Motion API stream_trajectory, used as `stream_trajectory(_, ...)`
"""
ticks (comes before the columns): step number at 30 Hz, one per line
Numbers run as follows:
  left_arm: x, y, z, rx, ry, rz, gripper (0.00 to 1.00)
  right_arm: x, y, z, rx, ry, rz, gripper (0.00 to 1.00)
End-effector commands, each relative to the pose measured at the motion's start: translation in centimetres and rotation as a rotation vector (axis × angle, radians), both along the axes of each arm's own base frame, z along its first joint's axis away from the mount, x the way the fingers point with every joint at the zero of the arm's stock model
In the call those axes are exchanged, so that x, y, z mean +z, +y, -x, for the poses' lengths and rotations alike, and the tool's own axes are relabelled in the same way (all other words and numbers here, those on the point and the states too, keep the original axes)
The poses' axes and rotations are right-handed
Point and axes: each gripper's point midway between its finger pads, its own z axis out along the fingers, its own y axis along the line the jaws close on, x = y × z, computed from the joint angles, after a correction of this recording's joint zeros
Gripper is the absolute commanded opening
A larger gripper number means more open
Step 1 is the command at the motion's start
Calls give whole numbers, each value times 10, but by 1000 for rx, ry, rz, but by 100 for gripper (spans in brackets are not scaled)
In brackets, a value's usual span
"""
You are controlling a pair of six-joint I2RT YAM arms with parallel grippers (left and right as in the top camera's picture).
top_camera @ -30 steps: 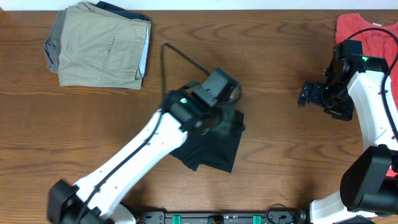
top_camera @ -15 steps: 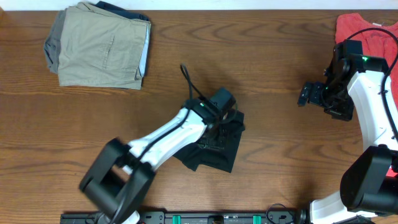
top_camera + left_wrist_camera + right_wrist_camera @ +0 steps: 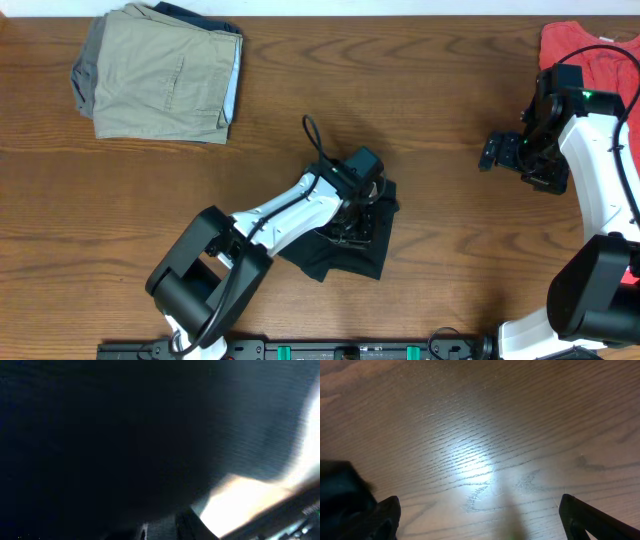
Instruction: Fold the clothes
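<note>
Overhead: black garment (image 3: 338, 252) is lying bunched near the middle of the wooden table (image 3: 450, 250), slightly toward the near edge, in an uneven, crumpled heap with its lower corner pointing at the robot's base

Left arm is reaching across from the near-left and the left gripper (image 3: 362, 207) is sitting right on the upper part of the heap, buried in dark folds; fingertips are not showing from above, so I cannot tell whether they are spread or pinching cloth. A thin black cable (image 3: 311, 132) is looping up behind the wrist

Left wrist view: black garment (image 3: 100, 435) is filling nearly the whole picture, dark and blurred, with a bright patch at lower right; nothing readable about the jaw here either

Right arm is standing well apart at the far right, right gripper (image 3: 492, 152) hanging over bare wood, touching nothing. Right wrist view: right gripper (image 3: 480, 517) is showing its fingers (image 3: 385, 515) at the two lower corners, spread wide with only lit wood grain between them, so it is open and empty

Khaki garment (image 3: 160, 70) is lying folded at the far-left corner, a sliver of blue fabric showing at its edge. Coral-red top (image 3: 590, 48) is lying at the far-right corner, just behind the right arm
</note>
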Motion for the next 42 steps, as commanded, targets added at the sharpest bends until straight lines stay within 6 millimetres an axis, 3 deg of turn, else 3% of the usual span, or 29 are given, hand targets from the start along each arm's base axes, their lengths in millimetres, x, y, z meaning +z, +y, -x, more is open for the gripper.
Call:
stream_trajectory(1,54,-20,-14,-55,-120,133,37,2,-1,-1,13,-5,7,99)
stream_trajectory(3,72,-18,-20,-71,-172,170,50,2,-1,-1,13,-5,7,99)
stream_trajectory(5,86,-6,-28,-56,-209,178,69,2,-1,-1,13,-5,7,99)
stream_trajectory(7,94,22,-44,14,-240,127,81,2,-1,-1,13,-5,7,99)
stream_trajectory(9,96,62,-62,98,-263,49,99,2,-1,-1,13,-5,7,99)
stream_trajectory(15,89,181,-99,286,-242,-81,98,2,-1,-1,13,-5,7,99)
stream_trajectory(18,81,220,-103,319,-214,-73,98,2,-1,-1,13,-5,7,99)
stream_trajectory(22,69,226,-94,298,-149,113,98,2,-1,-1,13,-5,7,99)
stream_trajectory(28,46,206,-79,243,-49,342,98,2,-1,-1,13,-5,7,99)
stream_trajectory(33,21,190,-75,231,36,408,98,2,-1,-1,13,-5,7,99)
stream_trajectory(42,-2,148,-62,138,126,476,98,2,-1,-1,13,-5,7,99)
